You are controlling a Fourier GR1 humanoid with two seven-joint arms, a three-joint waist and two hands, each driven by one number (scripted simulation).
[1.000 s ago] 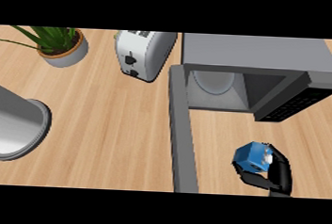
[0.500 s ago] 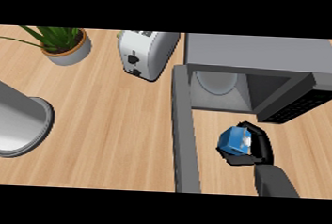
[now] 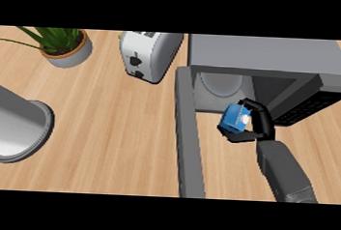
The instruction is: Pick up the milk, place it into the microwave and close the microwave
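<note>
- At the far left a big grey cylinder stands on the wooden tabletop (image 3: 115,134). It is cut off by the picture's edge.
- Near the top left stands a green plant in a grey pot (image 3: 65,52). Its long leaves run out past the edge.
- Next to the right is a white toaster (image 3: 149,53). It stands just beside the microwave's corner.
- A long grey bar runs down the middle. This is the microwave door (image 3: 188,142), swung wide open and seen from its edge. Its bottom end is cut off.
- The grey microwave (image 3: 265,58) sits at the top right. Its inside is open, and a pale round plate (image 3: 219,83) shows in there, partly hidden.
- The milk (image 3: 235,120) is a small blue carton. It is held up in the air right at the front of the microwave's opening. It is tilted, with its long side running from the lower left up to the upper right, toward the opening. The white spot on it shows plainly.
- The right hand (image 3: 261,125) is black and is curled around the milk, with fingers over the top and below it. The hand hides the carton's right side.
- The right grey forearm (image 3: 285,172) runs down to the bottom right.
</note>
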